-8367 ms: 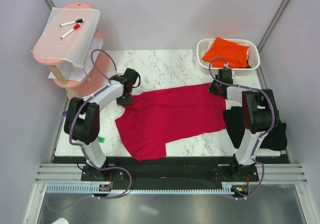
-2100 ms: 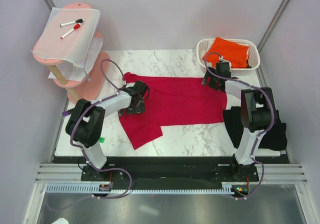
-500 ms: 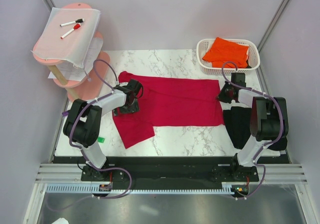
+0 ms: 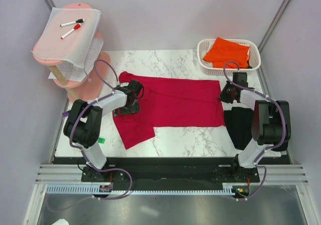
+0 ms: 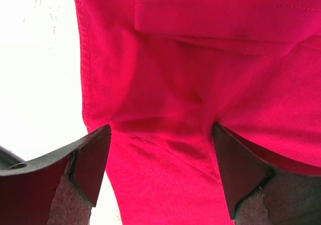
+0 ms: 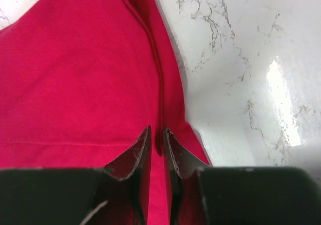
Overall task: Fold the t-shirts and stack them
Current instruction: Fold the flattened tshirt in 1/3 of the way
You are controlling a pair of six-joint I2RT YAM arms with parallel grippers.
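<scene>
The red t-shirt [image 4: 175, 102] lies spread across the marble table [image 4: 165, 64], one flap reaching toward the near left. My left gripper [image 4: 129, 104] hovers over its left part, jaws wide open [image 5: 160, 129] above the red cloth [image 5: 175, 84]. At the shirt's right edge my right gripper [image 4: 224, 95] has its jaws almost together [image 6: 157, 129], and a raised fold of the red t-shirt [image 6: 75, 74] runs in between them. The black t-shirt [image 4: 241, 124] lies at the table's right side, partly under the right arm. The orange t-shirt [image 4: 228, 51] lies folded in the basket.
A white basket [image 4: 203, 59] stands at the back right corner. A pink tiered stand [image 4: 93, 79] at the back left carries a white sheet [image 4: 70, 34] with marker pens. A small green piece [image 4: 102, 140] lies near the table's left front.
The red shirt has gone from a slanted spread to a flatter band across the table. In the last two seconds the right gripper has moved only a little, staying near the shirt's right edge.
</scene>
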